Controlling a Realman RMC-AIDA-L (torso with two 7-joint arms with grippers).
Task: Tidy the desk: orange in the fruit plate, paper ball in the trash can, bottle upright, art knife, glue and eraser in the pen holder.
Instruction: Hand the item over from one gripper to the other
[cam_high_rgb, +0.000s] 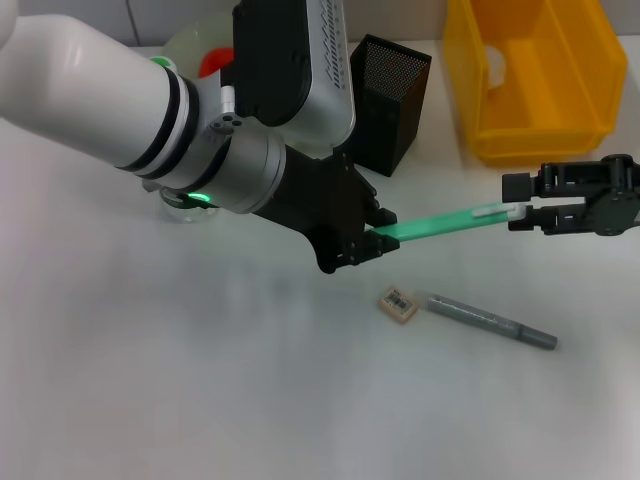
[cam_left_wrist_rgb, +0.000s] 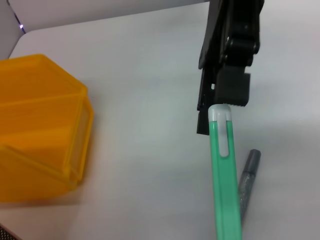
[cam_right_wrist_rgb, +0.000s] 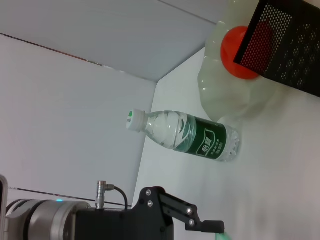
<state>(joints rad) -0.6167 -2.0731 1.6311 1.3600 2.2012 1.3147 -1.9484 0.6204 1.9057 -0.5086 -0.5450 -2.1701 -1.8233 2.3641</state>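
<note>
The slim green plastic art knife with a pale cap (cam_high_rgb: 445, 221) is being held above the white desk (cam_high_rgb: 200, 400) between both arms: its near end is being clamped in the closed left gripper (cam_high_rgb: 372, 238), while its capped end is being met by the right gripper (cam_high_rgb: 522, 212), though whether its fingers are closed on the tip cannot be told for certain. A hand-over is judged to be in progress, before the knife is carried to the black mesh pen holder (cam_high_rgb: 390, 100). The right gripper would need to be closed on the tip before the left hold is released, without the blade being dropped.

The small tan eraser (cam_high_rgb: 399, 303) and grey glue pen (cam_high_rgb: 492, 321) are being shown lying on the desk, just beside each other, in the head view. Only in the right wrist view is the clear green-labelled water bottle (cam_right_wrist_rgb: 184, 134) being seen whole, beside the orange (cam_right_wrist_rgb: 239, 52) in its translucent plate (cam_right_wrist_rgb: 225, 90). The yellow plastic bin (cam_left_wrist_rgb: 40, 127) is being shown close in the left wrist view.
</note>
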